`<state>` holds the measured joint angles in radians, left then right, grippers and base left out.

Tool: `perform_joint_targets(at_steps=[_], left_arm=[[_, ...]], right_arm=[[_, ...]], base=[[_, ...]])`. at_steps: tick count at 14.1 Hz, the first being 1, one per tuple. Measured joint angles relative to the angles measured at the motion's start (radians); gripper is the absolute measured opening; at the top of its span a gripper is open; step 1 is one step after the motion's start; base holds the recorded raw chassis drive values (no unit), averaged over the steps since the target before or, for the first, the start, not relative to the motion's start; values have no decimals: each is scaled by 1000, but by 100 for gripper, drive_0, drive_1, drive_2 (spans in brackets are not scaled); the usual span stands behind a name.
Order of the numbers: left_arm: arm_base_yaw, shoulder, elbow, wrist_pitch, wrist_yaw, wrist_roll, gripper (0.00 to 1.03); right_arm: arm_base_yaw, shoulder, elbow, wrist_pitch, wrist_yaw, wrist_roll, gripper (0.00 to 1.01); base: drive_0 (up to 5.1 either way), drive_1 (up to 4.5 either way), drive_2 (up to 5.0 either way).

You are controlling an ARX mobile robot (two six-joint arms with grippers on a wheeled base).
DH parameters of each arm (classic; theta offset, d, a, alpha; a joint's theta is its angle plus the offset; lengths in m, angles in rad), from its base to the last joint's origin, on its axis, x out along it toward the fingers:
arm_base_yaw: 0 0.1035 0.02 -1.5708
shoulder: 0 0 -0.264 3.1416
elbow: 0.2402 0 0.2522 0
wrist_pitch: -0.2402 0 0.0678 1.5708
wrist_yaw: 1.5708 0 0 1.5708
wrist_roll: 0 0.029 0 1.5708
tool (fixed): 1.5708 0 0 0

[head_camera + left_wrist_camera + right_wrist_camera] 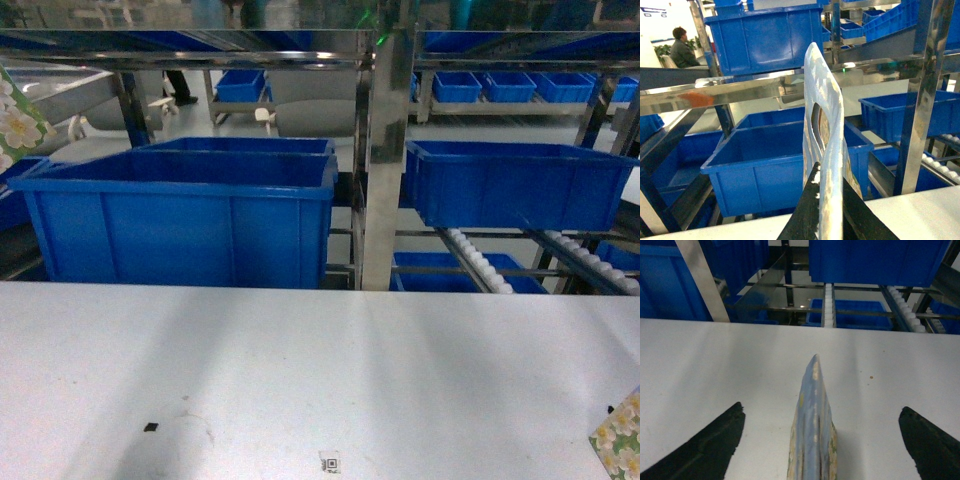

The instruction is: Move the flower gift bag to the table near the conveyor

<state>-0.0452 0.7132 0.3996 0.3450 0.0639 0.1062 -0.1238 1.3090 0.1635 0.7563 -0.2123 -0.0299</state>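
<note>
The left pincer is pinching a flower bag by its flat edge, carrying it upright in the air beside the steel rack and above the blue bins. In the head view only a flowered corner shows at the far left edge. A second bag stands edge-on on the table between the fingers of the right pincer, which is spread wide and not touching it (its flowered corner peeks in at the lower right of the head view).

So this looks like the carrying step: one bag already sits on the table, the other is in transit on the left.

Next, the left arm would need to bring its bag over the pale tabletop, short of the conveyor, lower it until the bottom meets the surface, then let go. The bag is thin and may tip, so a gentle release suits.
</note>
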Motion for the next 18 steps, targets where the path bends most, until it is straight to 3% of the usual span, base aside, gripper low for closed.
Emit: perform_joint_targets(at_steps=[1, 3, 6, 7, 9, 11, 15, 18], left_arm=[[0, 0, 0, 0, 0, 0, 2], [0, 0, 0, 0, 0, 0, 2], [0, 0, 0, 0, 0, 0, 2], [0, 0, 0, 0, 0, 0, 2], [0, 0, 0, 0, 0, 0, 2], [0, 0, 0, 0, 0, 0, 2], [-6, 3, -1, 11, -7, 0, 2], [-124, 165, -19, 159, -104, 3, 2]], right_arm=[[-2, -84, -13, -24, 31, 12, 100], [-30, -251, -31, -99, 52, 14, 98], [-94, -555, -44, -344, 10, 14, 98], [-92, -664, -44, -445, 5, 15, 98], [-42, -883, -45, -651, 41, 32, 98], [33, -1152, -45, -880, 136, 57, 98], [33, -1159, -44, -877, 138, 64, 98], [33, -1159, -44, -877, 138, 64, 98]], base=[[0, 0, 0], [0, 0, 0], [0, 0, 0], [0, 0, 0], [0, 0, 0], [0, 0, 0], [0, 0, 0], [0, 0, 0]])
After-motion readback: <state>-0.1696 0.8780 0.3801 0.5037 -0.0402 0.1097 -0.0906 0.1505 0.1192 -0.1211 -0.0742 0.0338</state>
